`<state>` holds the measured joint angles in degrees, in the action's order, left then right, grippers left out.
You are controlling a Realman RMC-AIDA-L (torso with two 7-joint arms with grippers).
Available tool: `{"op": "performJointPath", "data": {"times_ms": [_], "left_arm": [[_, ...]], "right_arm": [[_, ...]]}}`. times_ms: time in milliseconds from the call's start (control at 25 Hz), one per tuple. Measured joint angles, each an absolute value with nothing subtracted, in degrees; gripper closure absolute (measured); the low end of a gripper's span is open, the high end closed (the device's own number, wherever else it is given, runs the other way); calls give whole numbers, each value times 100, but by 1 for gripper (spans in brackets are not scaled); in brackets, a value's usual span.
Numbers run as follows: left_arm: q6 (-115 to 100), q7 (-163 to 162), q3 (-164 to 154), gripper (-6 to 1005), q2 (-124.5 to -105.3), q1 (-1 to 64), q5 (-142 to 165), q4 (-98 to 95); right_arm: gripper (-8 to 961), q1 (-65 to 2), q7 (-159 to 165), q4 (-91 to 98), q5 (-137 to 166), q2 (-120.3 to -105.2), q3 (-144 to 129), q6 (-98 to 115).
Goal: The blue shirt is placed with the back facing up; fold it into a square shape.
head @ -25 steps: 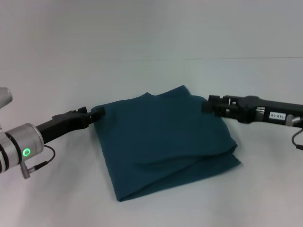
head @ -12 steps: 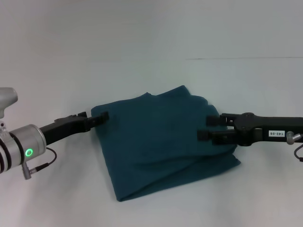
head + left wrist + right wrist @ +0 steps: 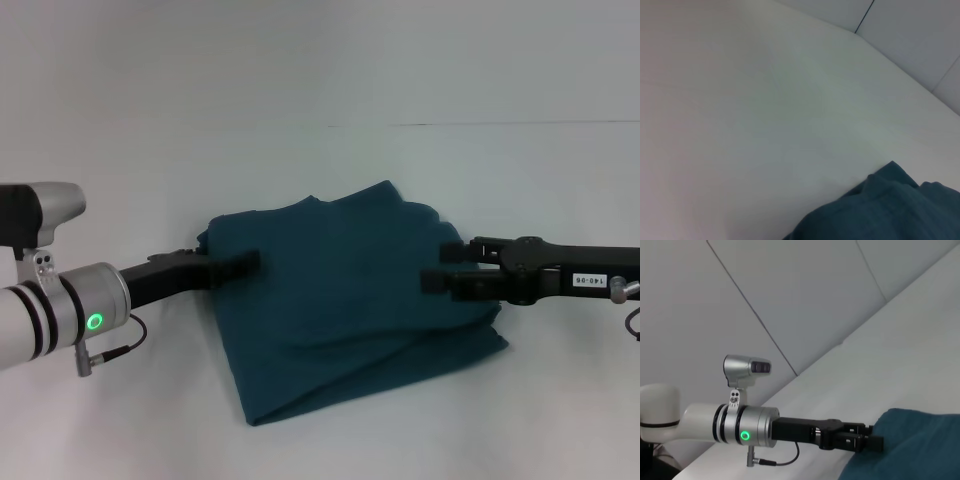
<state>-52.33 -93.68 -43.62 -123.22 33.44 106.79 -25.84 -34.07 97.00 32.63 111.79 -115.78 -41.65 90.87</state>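
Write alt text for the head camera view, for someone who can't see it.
A blue shirt, folded into a rough square, lies on a white table. The left gripper and open right gripper reach over its opposite sides.

Plain teal-blue shirt [image 3: 350, 300] (no lettering showing) on a white table [image 3: 300, 90]; black tools.

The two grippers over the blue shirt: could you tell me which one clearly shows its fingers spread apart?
The right gripper: two separate fingers show over the blue shirt's right side. The left gripper shows only one dark tip over the shirt's left edge.
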Motion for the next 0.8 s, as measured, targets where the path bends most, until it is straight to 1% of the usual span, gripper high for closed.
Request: {"op": "performJointPath", "data": {"times_ms": [240, 440, 800], "left_arm": [[-5179, -9364, -4360, 137, -12340, 3356, 10674, -2616], [-4845, -9328, -4375, 250, -12372, 3427, 10674, -2605], [-4820, -9345, -4507, 530, -12367, 3556, 10678, -2593]], "right_arm": [[37, -3397, 9677, 3261, 11174, -11594, -4062, 9093], [37, -3391, 9666, 3261, 11170, -11608, -4060, 9062], [37, -3393, 9660, 3261, 11169, -11618, -3998, 9077]]}}
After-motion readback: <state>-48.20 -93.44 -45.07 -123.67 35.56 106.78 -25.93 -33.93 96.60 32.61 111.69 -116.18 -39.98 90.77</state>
